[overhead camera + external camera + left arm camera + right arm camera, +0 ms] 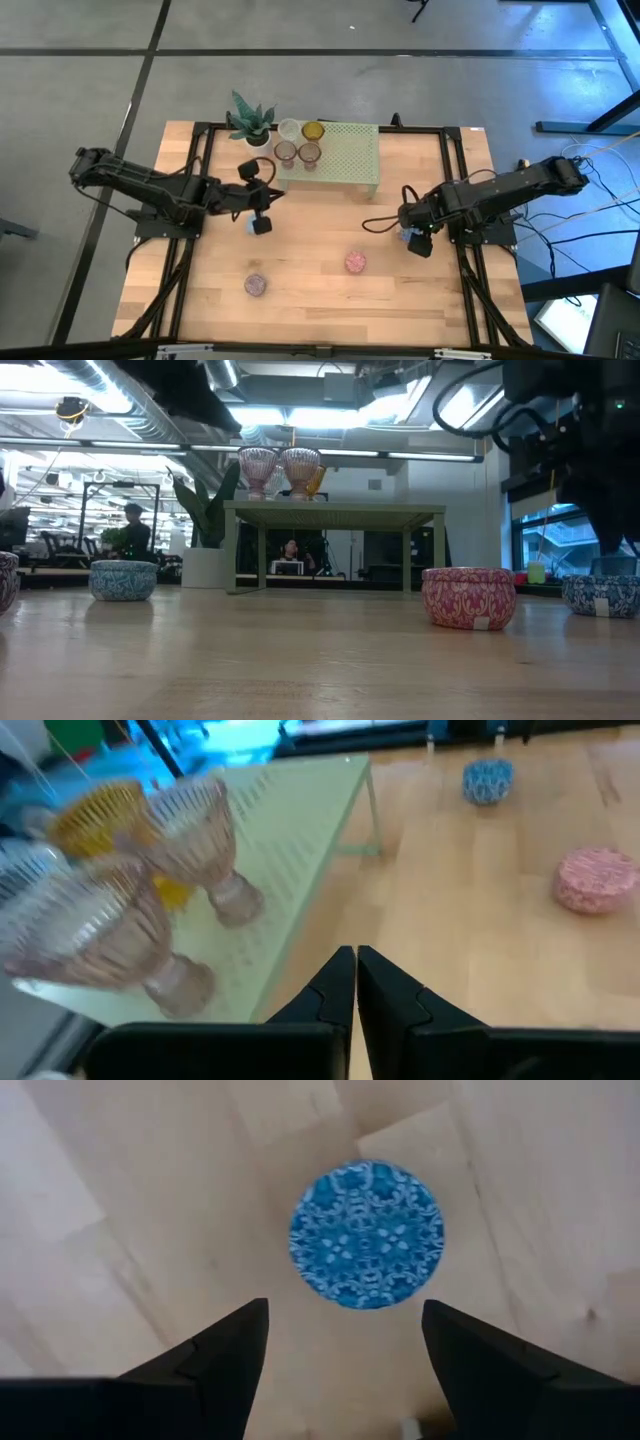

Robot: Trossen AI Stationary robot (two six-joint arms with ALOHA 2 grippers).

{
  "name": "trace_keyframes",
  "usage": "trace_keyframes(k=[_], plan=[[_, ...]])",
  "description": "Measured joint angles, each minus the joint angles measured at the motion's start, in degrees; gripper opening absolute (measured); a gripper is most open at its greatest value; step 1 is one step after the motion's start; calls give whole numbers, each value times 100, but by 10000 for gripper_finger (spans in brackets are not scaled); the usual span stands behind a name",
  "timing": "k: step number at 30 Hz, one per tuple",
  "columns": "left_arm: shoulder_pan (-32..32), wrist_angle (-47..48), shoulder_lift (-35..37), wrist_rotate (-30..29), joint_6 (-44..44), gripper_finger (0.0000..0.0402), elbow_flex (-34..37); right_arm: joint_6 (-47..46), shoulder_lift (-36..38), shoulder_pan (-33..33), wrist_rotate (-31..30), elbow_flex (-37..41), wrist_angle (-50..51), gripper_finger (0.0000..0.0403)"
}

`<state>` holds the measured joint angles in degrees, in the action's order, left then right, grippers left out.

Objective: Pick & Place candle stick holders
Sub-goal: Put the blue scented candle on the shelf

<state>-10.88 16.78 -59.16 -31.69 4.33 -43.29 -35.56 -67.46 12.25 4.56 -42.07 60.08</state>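
Four candle stick holders stand on the pale green stand (345, 160): two pinkish stemmed ones (285, 152) (309, 153), an amber one (313, 131) and a clear one (289, 128). On the table stand a pink cup (355, 262), a mauve cup (256, 285), a blue cup (249, 227) and a second blue cup (366, 1234). My right gripper (343, 1310) is open above this second blue cup, apart from it. My left gripper (355, 970) is shut and empty by the stand's near left corner.
A potted spiky plant (250, 120) stands at the stand's far left. Black frame rails run along the table's left and right sides (455, 180). Bare wood lies between the pink cup and the stand.
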Motion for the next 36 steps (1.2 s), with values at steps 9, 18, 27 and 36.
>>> trace_keyframes(k=[9, 18, 27, 36], plan=[[285, 238, 0, 200, 332, 99, 0, 462, -2, 0, -47, 292, -824, 269], [281, 146, 0, 142, 150, 125, 0, 365, -2, -6, -357, 342, -1014, 269], [274, 146, 0, 169, 244, 125, 0, 103, -2, -8, -456, 400, -1075, 269], [274, 147, 0, 173, 244, 125, 0, -289, -2, -44, -858, 687, -1106, 269]])
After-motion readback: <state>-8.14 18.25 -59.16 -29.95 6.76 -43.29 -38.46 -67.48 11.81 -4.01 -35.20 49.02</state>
